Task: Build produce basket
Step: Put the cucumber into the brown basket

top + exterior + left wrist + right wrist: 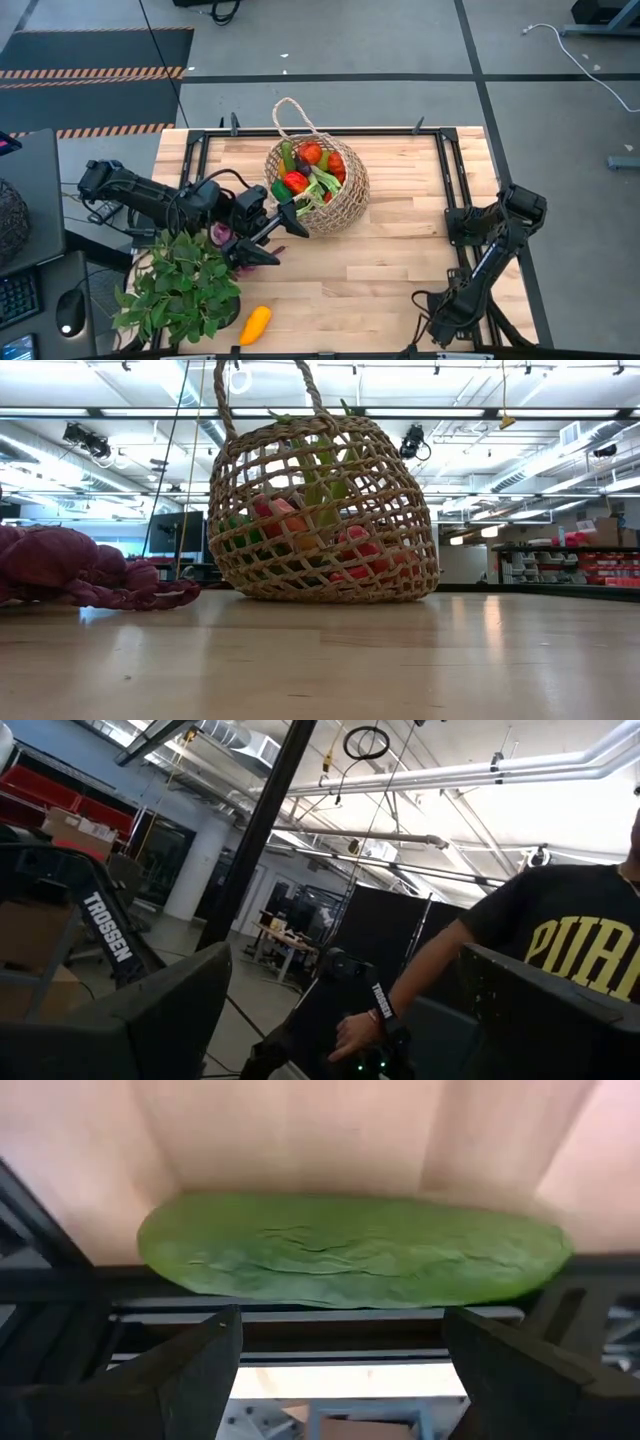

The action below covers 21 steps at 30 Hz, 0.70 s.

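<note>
The tan woven basket [318,188] [325,510] stands on the table's far middle, filled with produce: red peppers [296,182], green pieces, a leek. My left gripper [272,235] [340,1030] hangs open just left of the basket, tipped upward, with nothing between its fingers. A purple string [220,235] [80,570] lies on the table below that arm. A yellow squash [255,322] lies near the front edge. My right gripper [437,325] [340,1370] points down at the front right, open over a green cucumber [350,1250] that lies along the dark edge rail.
A leafy potted plant [180,285] stands at the front left, close under my left arm. A dark metal frame [450,170] runs around the tabletop. A person in a black shirt [560,940] stands at the front of the table. Bare wood [370,270] lies between basket and right arm.
</note>
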Motion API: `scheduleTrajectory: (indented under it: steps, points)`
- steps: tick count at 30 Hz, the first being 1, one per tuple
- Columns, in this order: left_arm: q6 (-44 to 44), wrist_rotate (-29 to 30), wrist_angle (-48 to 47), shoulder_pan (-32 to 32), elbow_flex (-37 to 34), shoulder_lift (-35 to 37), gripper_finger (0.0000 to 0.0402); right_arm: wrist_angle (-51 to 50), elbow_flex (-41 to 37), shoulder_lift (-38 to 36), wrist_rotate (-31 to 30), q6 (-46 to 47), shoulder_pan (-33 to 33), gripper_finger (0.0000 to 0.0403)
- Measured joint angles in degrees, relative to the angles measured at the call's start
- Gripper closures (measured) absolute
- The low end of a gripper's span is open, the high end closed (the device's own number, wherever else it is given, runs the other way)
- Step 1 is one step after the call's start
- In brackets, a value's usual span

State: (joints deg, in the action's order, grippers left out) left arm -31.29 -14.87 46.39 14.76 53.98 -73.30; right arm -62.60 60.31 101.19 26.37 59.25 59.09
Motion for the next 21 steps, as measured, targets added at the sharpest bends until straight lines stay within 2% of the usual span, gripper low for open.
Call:
scheduleTrajectory:
  steps: [5,13,17,21]
  points:
    - [0.0,0.0,0.0,0.0,0.0,0.0,0.0005,2.0,0.0,0.0,-0.4,-5.1,1.3,0.0055]
    - [-0.1,0.0,0.0,0.0,0.0,0.0,0.0005,6.6,0.1,-0.2,-4.9,-10.8,3.4,0.0055]
    - [-0.1,0.0,0.0,0.0,0.0,0.0,0.0005,6.9,0.2,-0.2,-8.9,-11.0,3.6,0.0055]
    - [-0.1,0.0,0.0,0.0,0.0,0.0,0.0005,6.9,-0.1,0.2,-15.5,-11.2,2.0,0.0055]
